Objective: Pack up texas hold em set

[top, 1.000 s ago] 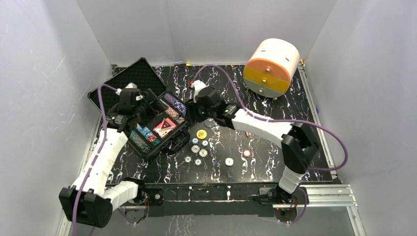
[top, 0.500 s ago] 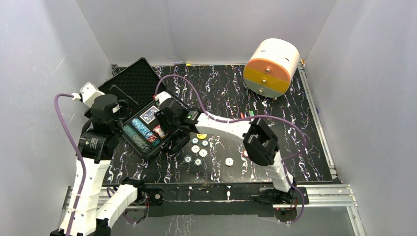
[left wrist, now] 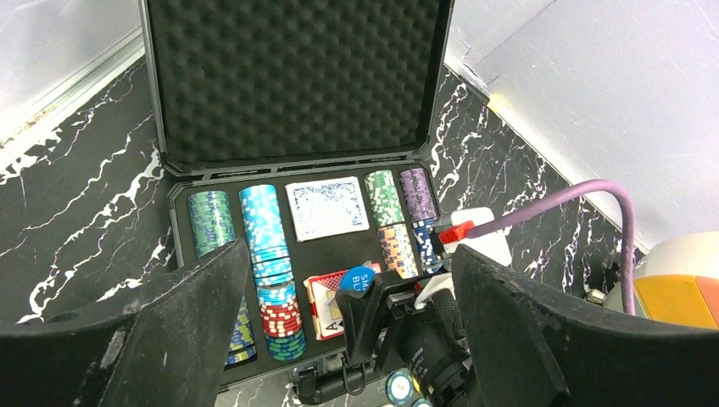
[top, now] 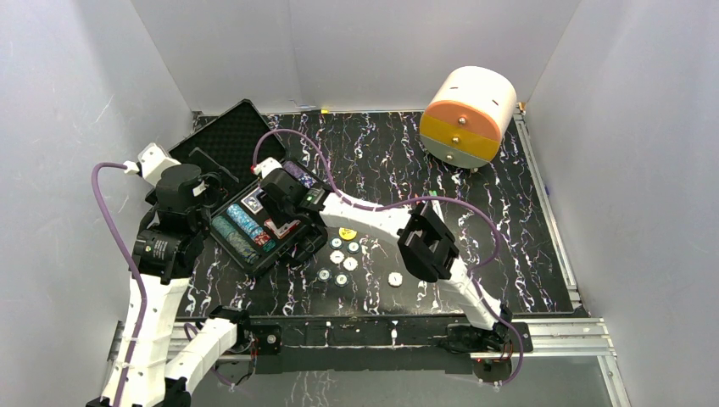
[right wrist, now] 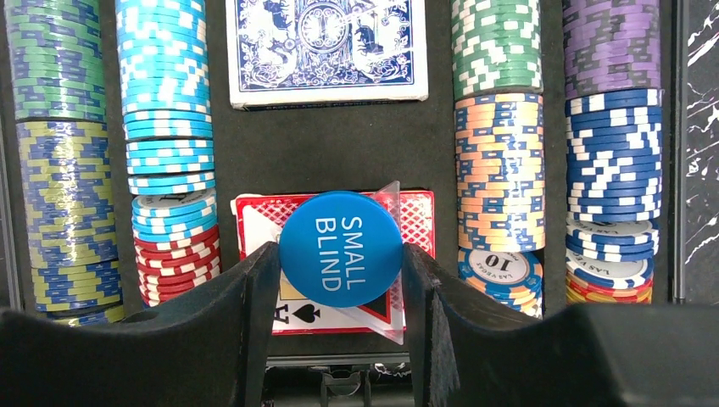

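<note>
From above, the black hard case with foam lid lies open on the left of the dark marbled table, with small round chips loose beside it. Left wrist: the left gripper is spread wide and empty, above the case. Right wrist: the right gripper pinches a blue round "SMALL BLIND" button over the red-backed card deck.

White arm links, black joints, purple cables, matte black jaws

right arm over open case | loose chips beside it
</note>
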You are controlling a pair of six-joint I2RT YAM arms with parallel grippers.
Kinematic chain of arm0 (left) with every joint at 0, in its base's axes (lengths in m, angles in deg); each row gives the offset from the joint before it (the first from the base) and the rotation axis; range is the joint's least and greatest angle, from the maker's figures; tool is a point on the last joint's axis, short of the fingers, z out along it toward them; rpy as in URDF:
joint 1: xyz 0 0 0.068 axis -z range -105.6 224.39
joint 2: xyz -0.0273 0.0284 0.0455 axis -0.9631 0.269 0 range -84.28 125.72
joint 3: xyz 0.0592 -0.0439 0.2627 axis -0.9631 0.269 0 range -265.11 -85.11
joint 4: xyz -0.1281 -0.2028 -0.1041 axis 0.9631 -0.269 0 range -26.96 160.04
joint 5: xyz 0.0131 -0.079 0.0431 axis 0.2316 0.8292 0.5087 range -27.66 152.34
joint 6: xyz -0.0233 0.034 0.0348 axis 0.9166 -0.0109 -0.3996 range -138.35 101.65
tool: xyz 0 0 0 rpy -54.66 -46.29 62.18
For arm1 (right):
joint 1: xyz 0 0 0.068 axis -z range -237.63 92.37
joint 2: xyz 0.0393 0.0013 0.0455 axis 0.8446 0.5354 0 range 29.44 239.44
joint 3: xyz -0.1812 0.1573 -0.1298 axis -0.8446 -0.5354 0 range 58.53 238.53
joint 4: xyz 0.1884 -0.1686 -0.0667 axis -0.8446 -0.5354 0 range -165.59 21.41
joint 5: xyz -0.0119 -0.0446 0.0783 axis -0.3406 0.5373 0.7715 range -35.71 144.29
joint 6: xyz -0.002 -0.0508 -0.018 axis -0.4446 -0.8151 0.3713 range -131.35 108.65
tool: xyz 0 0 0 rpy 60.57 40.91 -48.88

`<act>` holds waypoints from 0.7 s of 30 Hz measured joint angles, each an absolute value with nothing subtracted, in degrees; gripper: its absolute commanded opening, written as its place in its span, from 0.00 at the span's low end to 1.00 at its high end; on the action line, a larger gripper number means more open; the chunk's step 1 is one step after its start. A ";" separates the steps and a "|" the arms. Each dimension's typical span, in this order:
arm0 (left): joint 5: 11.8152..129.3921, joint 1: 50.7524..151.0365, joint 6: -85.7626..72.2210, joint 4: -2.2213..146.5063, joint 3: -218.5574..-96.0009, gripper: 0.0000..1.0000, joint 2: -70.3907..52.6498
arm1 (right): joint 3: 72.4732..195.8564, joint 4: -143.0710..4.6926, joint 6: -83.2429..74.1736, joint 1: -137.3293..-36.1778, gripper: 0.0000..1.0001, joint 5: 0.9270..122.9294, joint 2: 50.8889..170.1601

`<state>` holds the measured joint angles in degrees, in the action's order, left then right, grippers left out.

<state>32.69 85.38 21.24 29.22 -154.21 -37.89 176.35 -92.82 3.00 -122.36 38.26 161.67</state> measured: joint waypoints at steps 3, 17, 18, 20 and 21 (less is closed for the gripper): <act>32.96 85.38 21.22 29.22 -154.21 0.89 -37.89 | 177.27 -93.37 2.54 -122.36 0.56 38.12 162.17; 34.29 85.38 21.02 29.24 -154.19 0.89 -37.51 | 178.12 -95.75 1.97 -122.36 0.64 38.32 162.61; 34.46 85.38 21.02 29.24 -154.19 0.89 -37.36 | 178.36 -95.95 1.91 -122.36 0.68 38.41 162.69; 34.70 85.40 21.02 29.24 -154.19 0.89 -37.14 | 178.89 -96.25 2.04 -122.36 0.74 38.63 163.02; 34.77 85.38 21.02 29.24 -154.19 0.89 -37.03 | 179.06 -96.49 1.99 -122.36 0.75 38.65 163.09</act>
<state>34.77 85.38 21.02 29.24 -154.19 -37.03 179.06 -96.49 1.99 -122.36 38.65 163.09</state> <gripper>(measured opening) 0.887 0.688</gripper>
